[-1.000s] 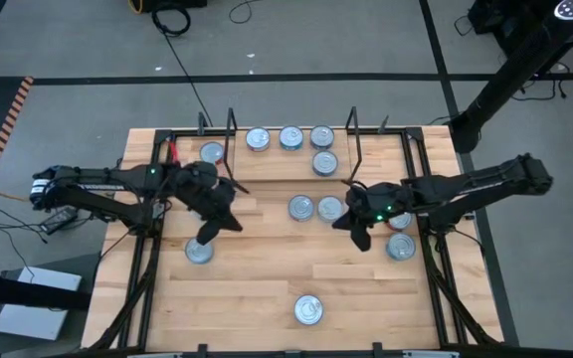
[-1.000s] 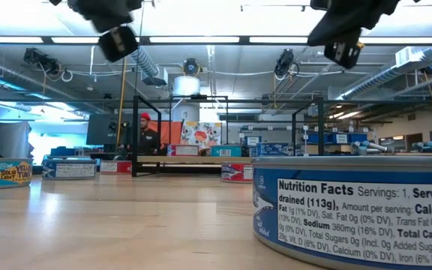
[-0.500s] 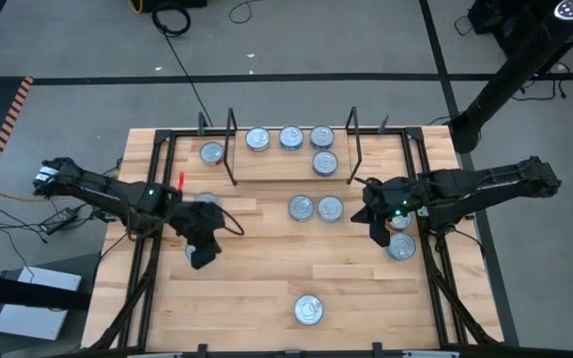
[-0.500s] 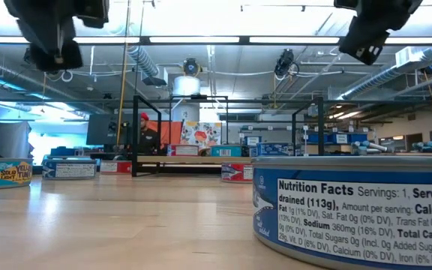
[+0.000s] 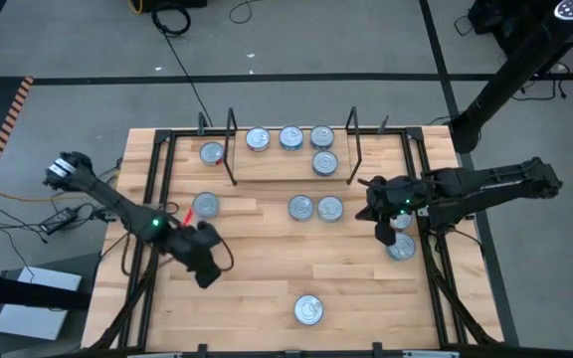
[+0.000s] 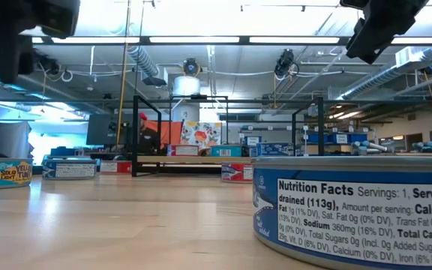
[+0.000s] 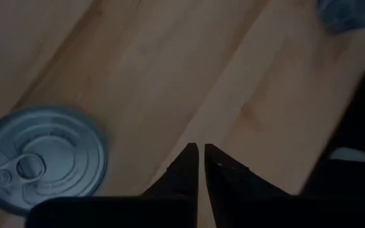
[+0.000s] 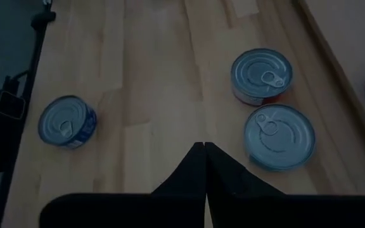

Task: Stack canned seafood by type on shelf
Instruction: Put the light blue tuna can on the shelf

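The tins sat in small groups on the big wooden table (image 5: 267, 288). Four of them were on the shelf (image 5: 286, 164) at the far side, between its two black wire ends. Three stood in a row along the back: one (image 5: 258, 139), the next (image 5: 290, 137) and the last (image 5: 321, 136). A fourth tin (image 5: 324, 162) sat just in front of the last one. Another tin (image 5: 212, 153) was outside the shelf, just past its left wire end.

In the middle of the table, two tins (image 5: 301, 207) (image 5: 329, 209) sat side by side, almost touching. One tin (image 5: 205, 205) sat alone toward the left. One tin (image 5: 308, 310) sat alone near the front edge. In the low view, that tin (image 6: 355, 206) was very close and had a blue label.

The right gripper (image 5: 384, 234) hung above the table beside a tin (image 5: 401, 248) near the right edge. Its fingers (image 8: 198, 166) were pressed tight together and held nothing.

The left gripper (image 5: 205, 275) hung over the table at the front left. Its fingers (image 7: 187, 166) were almost together, with only a thin gap showing, and they held nothing. A tin (image 7: 42, 163) lay below it, just to one side.
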Available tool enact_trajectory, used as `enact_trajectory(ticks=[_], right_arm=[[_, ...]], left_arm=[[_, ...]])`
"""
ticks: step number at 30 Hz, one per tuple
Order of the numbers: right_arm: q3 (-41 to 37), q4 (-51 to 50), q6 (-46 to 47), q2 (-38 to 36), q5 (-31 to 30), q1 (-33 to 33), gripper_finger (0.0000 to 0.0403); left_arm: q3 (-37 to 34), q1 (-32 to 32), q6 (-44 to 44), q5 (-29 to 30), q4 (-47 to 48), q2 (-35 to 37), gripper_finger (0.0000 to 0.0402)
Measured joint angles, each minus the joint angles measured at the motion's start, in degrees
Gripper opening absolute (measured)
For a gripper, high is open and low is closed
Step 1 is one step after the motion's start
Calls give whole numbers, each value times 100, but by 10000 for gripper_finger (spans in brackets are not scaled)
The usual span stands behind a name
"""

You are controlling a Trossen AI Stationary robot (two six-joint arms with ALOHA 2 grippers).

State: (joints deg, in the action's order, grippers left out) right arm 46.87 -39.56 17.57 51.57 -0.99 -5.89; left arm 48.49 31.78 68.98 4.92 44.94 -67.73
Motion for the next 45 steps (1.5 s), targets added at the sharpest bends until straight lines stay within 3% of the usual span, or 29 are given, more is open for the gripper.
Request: enact_trajectory(ticks=[11,19,25,32,42,45], right_arm=[[2,-14,-281,0,4,160,9],[2,-12,-426,2,-24,160,9],[2,-1,-428,2,-86,160,9],[4,6,-427,2,-88,160,9],[4,6,-427,2,-88,161,9],[4,6,-427,2,-88,160,9]], left_arm=[[0,125,368,12,473,-1174,104],[2,124,342,-28,604,-1699,112],[2,124,332,-184,614,-2131,89],[14,124,176,-229,80,-2302,9],[812,124,-623,-227,-30,-2294,2],[1197,124,-520,-174,492,-2294,2]])
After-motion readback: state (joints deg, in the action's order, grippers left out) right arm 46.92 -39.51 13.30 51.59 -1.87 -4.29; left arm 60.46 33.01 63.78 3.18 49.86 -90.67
